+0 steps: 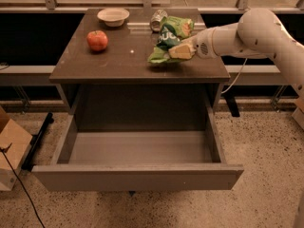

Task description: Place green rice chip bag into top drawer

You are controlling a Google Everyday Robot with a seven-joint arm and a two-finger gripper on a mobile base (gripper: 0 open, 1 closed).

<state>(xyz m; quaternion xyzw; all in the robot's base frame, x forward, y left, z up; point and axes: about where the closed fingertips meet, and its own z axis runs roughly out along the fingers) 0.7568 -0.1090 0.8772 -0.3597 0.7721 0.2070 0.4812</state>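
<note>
Green rice chip bag (170, 34) just above the tabletop (123, 63), claw (182, 51) pinching its right edge.
Likely light, crinkly and slippery; best gripped by a flat edge, sparing the fragile chips.

The cream two-finger gripper (179, 52) sits at the right edge of the crinkly light-green snack bag (168, 37) just above the dark brown table (123, 61); the contact area is obscured. The bag probably overlaps the silver can (156, 19). The white arm (256, 30) runs off the right edge.
</note>
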